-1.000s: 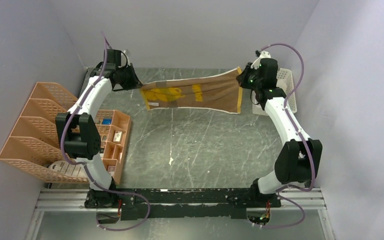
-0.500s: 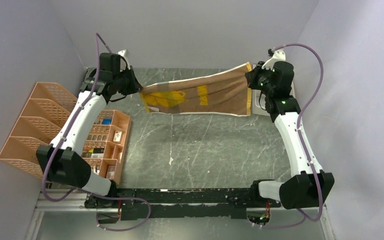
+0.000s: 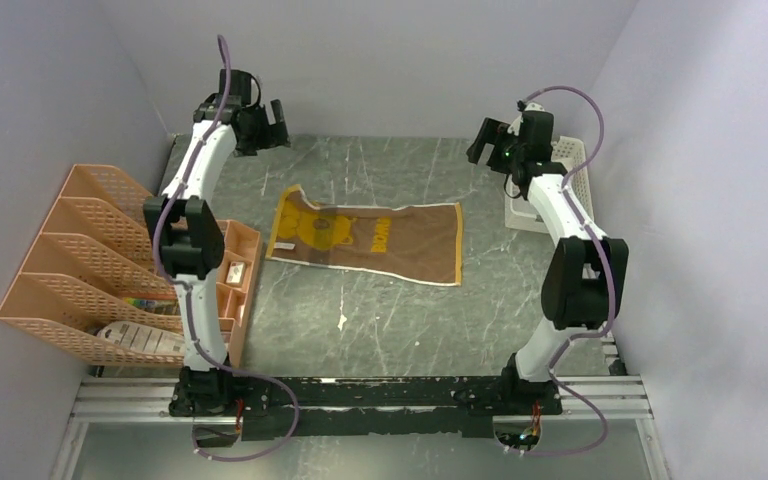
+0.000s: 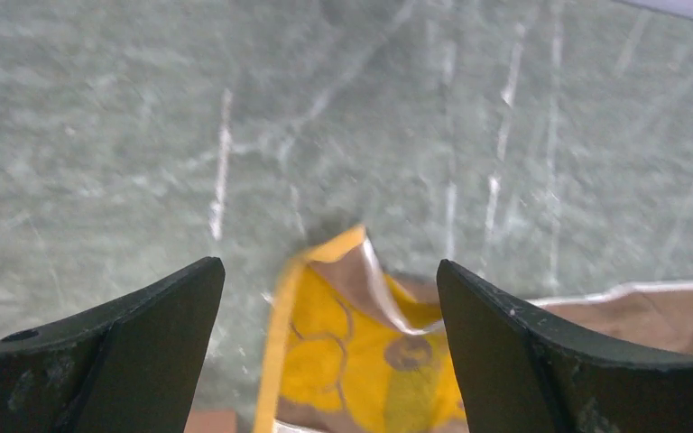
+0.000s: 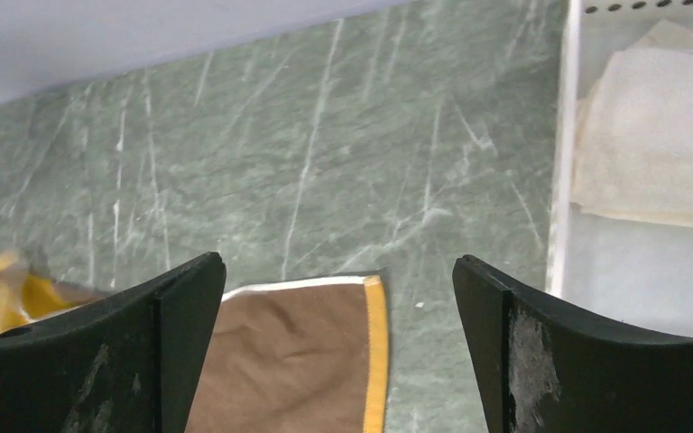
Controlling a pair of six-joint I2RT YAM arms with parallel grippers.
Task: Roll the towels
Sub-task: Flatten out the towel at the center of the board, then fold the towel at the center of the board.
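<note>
The left pincer (image 4: 325, 271) and the right pincer (image 5: 338, 266) both hang wide open above the table (image 3: 390, 320), holding nothing. The brown towel (image 3: 365, 238) lies spread flat below and between them. Its yellow-patched corner curls up under the left pincer, and its yellow-edged brown corner lies under the right one. Just outside the right pincer stands the white basket (image 5: 564, 135), with the cream towel (image 5: 659, 135) folded inside. On the left arm's outer side, nearer its base than the pincer, an orange rack (image 3: 70, 250) stands beside a compartment tray (image 3: 243, 240) of small items. The table is green veined stone, and plain lavender-grey walls (image 3: 390, 60) close it in on three sides.
</note>
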